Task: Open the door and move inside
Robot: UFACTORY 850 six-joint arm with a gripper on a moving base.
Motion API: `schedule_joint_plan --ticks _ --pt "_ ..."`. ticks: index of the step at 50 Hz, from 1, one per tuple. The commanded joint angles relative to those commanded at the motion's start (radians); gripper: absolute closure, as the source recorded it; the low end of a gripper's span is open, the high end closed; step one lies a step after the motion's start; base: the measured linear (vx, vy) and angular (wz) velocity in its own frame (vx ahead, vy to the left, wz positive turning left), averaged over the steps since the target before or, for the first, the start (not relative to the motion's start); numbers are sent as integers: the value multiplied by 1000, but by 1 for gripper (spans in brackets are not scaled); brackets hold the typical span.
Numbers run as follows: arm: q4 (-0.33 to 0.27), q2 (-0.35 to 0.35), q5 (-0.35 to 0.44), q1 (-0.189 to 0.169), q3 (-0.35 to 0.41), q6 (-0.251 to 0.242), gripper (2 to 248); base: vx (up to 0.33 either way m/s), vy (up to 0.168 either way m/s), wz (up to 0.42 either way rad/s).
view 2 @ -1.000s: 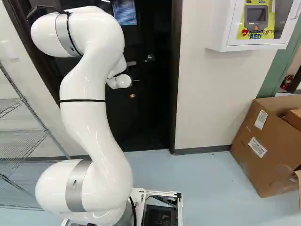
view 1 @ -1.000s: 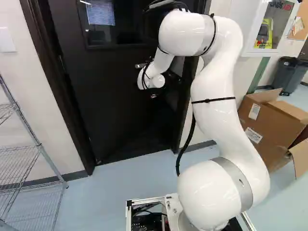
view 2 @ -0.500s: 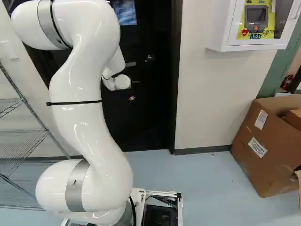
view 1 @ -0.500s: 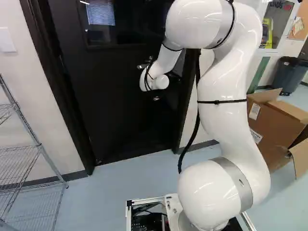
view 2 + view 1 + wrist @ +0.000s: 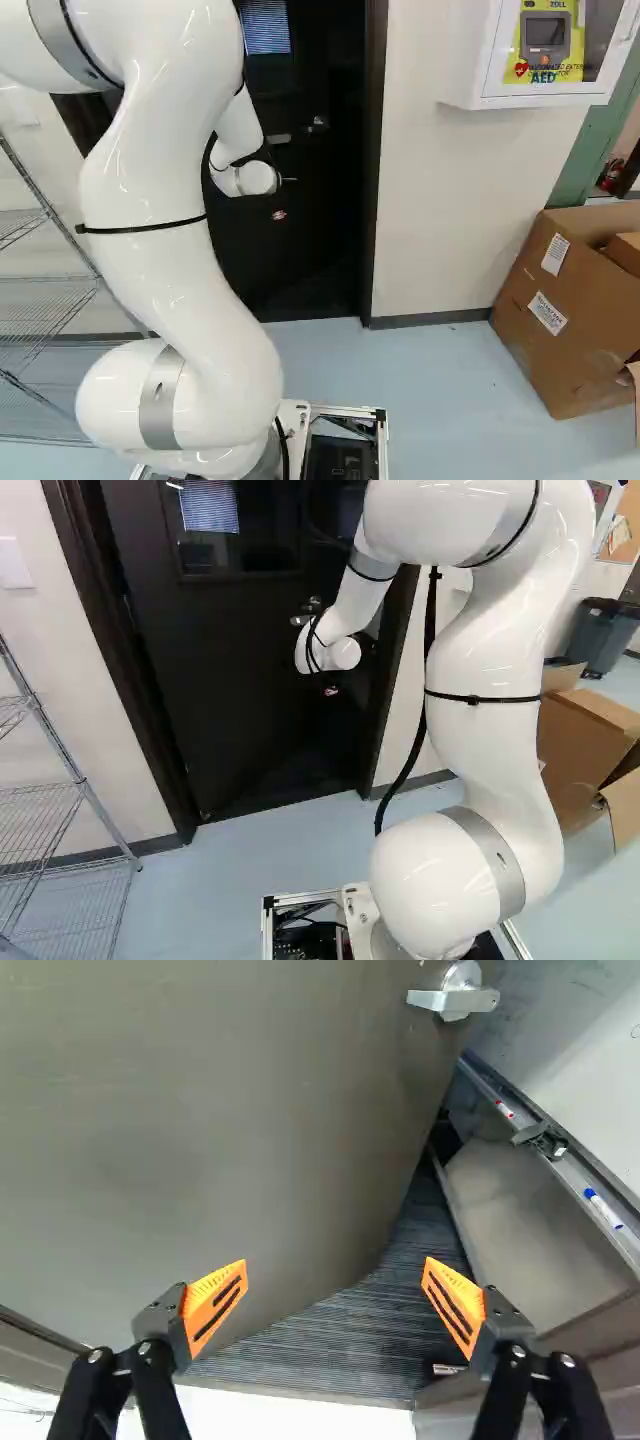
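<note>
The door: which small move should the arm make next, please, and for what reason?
Probably ease the open hand forward against the door, near its free edge, to swing it wider. The door is ajar: past that edge the wrist view shows the dark floor beyond. The lever is not gripped, so pushing seems more sensible than pulling.

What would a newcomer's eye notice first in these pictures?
The curved white arm before a black door, in both base views, stands out first. Then come the orange pads of the black claw, open in the wrist view, and the yellow-and-grey device inside a white wall cabinet, high in the right base view.
</note>
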Motion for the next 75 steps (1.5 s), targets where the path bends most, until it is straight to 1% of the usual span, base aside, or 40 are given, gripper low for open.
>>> schedule_joint_plan --ticks 11,23,43,75 --pt "18 52 7 -4 62 0 3 0 0 0" --pt "23 109 38 -8 129 0 3 0 0 0" --pt "-7 211 113 -22 243 0 3 0 0 0" --pt "-39 375 161 -63 414 0 3 0 0 0"
